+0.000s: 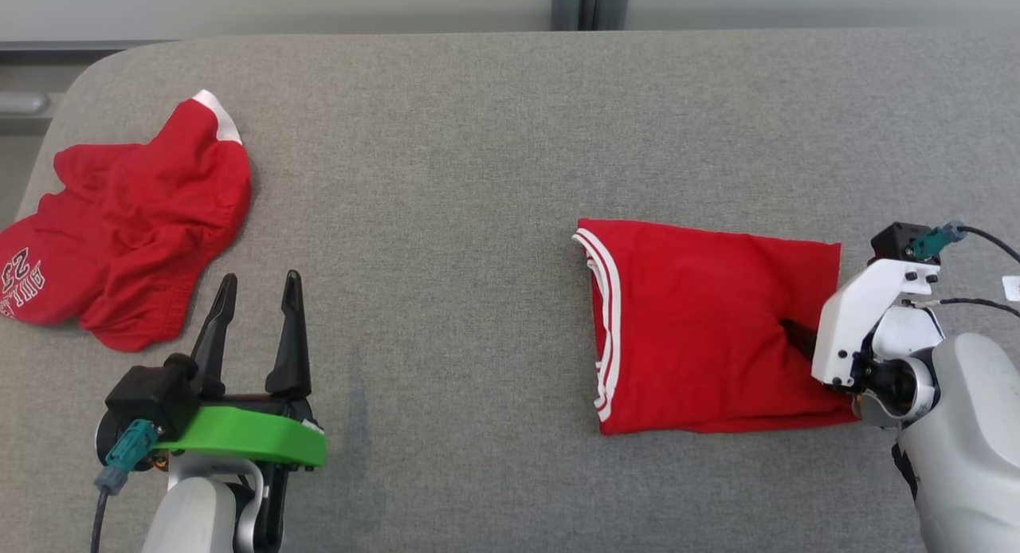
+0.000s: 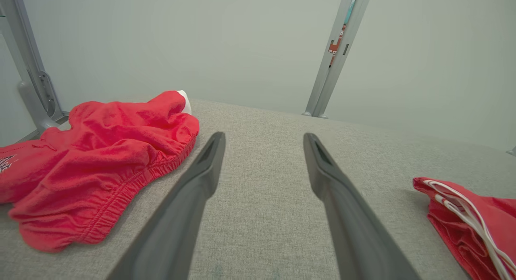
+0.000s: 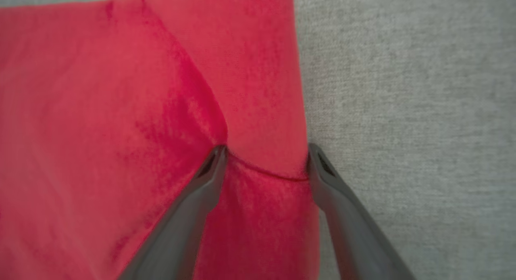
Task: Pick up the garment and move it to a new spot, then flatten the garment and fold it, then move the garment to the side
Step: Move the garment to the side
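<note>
Pressing my right gripper (image 3: 266, 155) down, fingers spread, astride the edge of the folded garment (image 1: 709, 322), which lies at four o'clock on the grey table (image 1: 446, 178). My left gripper (image 1: 259, 290) hangs spread at eight o'clock, near a crumpled red garment (image 1: 135, 226) at ten.
</note>
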Robot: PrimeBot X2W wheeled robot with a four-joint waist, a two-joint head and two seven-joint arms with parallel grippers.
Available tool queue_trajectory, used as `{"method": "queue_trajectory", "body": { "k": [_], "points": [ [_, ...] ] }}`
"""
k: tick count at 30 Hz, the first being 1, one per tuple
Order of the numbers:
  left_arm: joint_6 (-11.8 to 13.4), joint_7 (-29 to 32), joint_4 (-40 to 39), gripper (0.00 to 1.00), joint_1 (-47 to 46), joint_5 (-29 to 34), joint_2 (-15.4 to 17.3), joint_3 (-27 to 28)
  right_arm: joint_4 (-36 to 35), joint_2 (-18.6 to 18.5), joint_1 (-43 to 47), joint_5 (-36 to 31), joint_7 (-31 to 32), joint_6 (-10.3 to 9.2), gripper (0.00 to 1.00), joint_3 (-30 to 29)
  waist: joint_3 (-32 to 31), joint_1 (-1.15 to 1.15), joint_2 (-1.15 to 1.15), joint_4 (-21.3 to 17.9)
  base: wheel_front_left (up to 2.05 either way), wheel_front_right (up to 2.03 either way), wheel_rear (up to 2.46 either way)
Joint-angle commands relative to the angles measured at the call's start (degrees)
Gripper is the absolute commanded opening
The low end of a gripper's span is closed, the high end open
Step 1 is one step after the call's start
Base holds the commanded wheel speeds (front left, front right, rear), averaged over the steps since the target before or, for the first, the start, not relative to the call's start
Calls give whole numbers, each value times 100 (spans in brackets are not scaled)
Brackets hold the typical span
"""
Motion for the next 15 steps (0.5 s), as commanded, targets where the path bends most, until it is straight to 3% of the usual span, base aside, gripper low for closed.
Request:
{"method": "queue_trajectory", "body": {
  "k": [1,2,7,15],
  "points": [
    [-10,-15,6,100,-90,8,31,17,139,34,114,-43,187,1,26,133,67,0,0,19,0,0,0],
    [-10,-16,-2,100,-106,19,43,25,74,-49,64,-115,189,1,0,175,89,0,0,-11,0,0,0],
    [-10,-16,-100,100,-167,36,104,39,-282,-608,-329,-381,47,-10,0,505,206,0,0,-278,0,0,0],
    [-10,-15,-404,100,-445,111,201,77,-596,-1635,-1288,-499,-369,-5,0,1138,779,0,0,-1042,0,0,0]
  ]
}}
